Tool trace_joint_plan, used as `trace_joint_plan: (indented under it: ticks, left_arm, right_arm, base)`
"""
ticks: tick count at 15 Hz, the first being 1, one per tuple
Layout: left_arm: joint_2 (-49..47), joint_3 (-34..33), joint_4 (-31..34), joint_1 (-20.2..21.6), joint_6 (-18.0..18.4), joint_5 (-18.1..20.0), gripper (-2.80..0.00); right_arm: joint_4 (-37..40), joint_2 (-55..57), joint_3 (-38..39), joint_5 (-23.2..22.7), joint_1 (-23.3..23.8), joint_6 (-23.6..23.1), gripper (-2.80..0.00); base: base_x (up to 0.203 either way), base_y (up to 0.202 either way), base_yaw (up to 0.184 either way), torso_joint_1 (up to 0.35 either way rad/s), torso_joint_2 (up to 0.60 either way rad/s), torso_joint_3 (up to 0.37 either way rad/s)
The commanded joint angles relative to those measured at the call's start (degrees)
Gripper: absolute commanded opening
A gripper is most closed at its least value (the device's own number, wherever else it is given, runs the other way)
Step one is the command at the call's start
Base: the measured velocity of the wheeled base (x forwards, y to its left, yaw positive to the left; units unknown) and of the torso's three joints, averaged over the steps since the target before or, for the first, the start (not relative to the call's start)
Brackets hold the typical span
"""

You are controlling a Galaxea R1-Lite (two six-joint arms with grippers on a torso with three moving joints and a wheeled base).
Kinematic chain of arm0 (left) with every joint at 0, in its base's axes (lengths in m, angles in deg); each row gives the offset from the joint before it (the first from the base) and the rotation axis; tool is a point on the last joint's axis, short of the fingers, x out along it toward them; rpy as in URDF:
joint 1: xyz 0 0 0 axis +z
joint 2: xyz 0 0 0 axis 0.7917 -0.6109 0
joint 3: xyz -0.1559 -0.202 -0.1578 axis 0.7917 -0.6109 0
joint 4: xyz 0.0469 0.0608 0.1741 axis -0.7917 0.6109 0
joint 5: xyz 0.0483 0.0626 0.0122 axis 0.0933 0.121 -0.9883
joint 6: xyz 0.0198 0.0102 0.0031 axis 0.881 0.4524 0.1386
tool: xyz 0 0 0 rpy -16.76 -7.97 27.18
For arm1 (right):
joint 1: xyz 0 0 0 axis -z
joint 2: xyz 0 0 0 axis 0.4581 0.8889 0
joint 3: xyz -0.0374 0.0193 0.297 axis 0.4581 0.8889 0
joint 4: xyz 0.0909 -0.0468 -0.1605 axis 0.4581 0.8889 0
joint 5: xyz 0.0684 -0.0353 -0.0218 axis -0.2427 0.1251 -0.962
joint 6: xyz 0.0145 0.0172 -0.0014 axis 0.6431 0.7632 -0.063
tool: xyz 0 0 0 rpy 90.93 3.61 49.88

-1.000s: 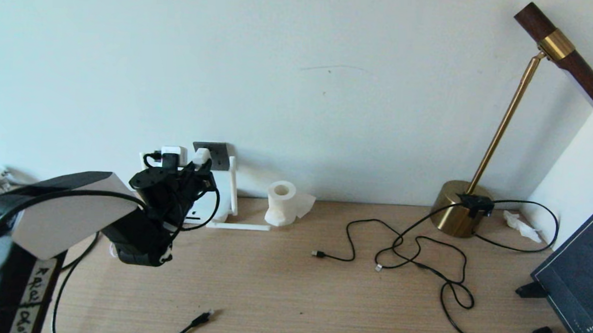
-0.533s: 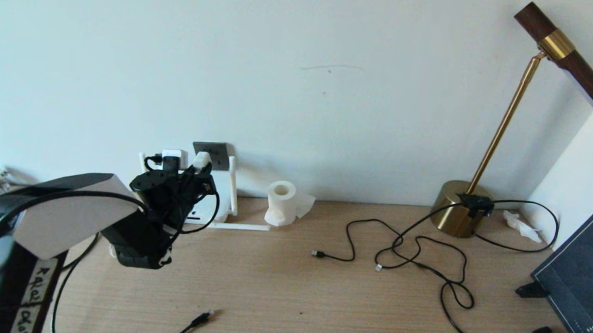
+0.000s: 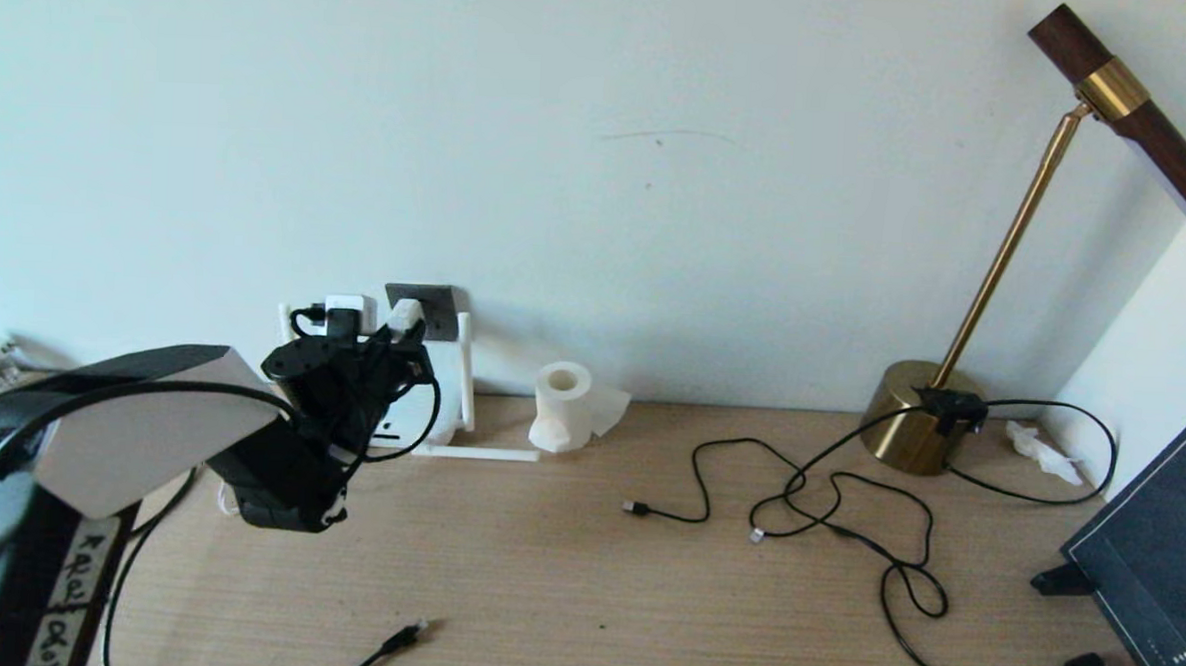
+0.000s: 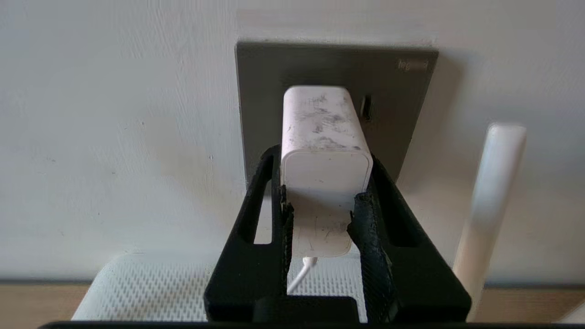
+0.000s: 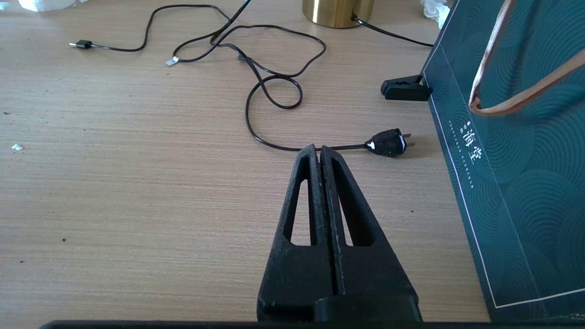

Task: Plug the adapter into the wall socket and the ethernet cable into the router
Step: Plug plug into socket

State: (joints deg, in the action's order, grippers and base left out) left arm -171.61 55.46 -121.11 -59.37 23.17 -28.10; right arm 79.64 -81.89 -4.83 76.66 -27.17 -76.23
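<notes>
While clenched by the left pincer (image 4: 320, 210), the adapter (image 4: 323, 132) is pressed against the wall socket (image 4: 397, 91).
Little has shifted lately, so seating is judged nearly done; the right pincer (image 5: 320, 155) is closed empty at the surface's 4 o'clock.

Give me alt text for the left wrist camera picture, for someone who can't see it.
The left gripper holds the white adapter between its black fingers, with the adapter's far end against the dark grey wall socket. The white router lies below, one antenna standing beside the socket.
</notes>
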Motion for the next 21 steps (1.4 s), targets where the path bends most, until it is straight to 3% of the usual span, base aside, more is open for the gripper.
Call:
trace_joint_plan:
  ticks: [1, 21]
  left_arm:
    - [-0.67, 0.60, -0.59, -0.01, 0.04, -0.06, -2.80]
    - [-1.27, 4.29, -0.59, 1.40, 0.04, 0.12, -2.80]
  right_arm:
    - [0.07, 0.04, 0.00, -0.02, -0.01, -0.05, -2.80]
    - [0.07, 0.04, 0.00, -0.01, -0.01, 0.13, -2.80]
  base:
    - [0.000, 0.000, 0.000, 0.000, 0.00, 0.000]
    - [0.000, 0.000, 0.000, 0.000, 0.00, 0.000]
